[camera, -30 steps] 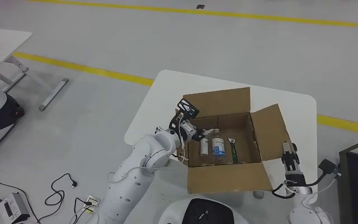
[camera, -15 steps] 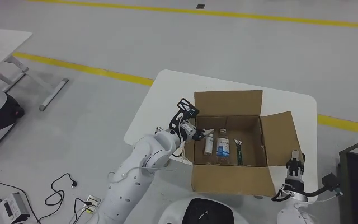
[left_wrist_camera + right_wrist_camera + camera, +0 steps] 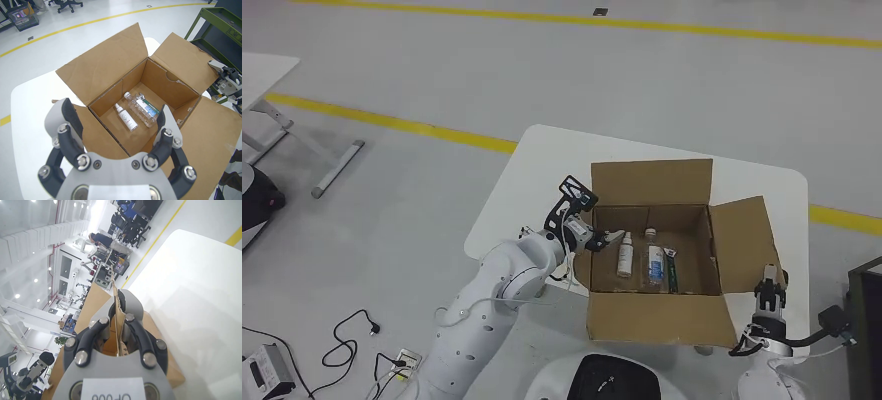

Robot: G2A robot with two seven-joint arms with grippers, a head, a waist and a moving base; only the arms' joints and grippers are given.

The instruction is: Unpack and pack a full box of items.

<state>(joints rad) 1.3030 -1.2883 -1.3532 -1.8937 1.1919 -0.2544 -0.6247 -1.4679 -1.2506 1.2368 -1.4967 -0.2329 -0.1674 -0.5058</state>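
1. Top view: The box (image 3: 657, 318) stands open on the white table (image 3: 542, 165), toward the robot's side. A spray bottle (image 3: 625, 254), a water bottle (image 3: 653, 262) and a wrench (image 3: 670, 268) lie flat on its floor, side by side. With so few items in a roomy box, I cannot tell whether it is being emptied or filled. The right gripper (image 3: 768, 282) sits at the outer edge of the right flap (image 3: 745, 245). That flap is splayed outward, probably to leave the opening clear. The back flap (image 3: 652, 182) stands upright.
2. Left wrist view: The left gripper (image 3: 115, 105) hangs above the box's left side, over the folded-out left flap (image 3: 88, 113). Its jaws are spread wide and hold nothing. It looks lined up with the spray bottle, the nearest item, likely ready for a reach down.
3. Right wrist view: The right gripper's jaws are pinched narrow on the ragged cardboard edge of the right flap, holding it away from the opening. The table lies beyond.
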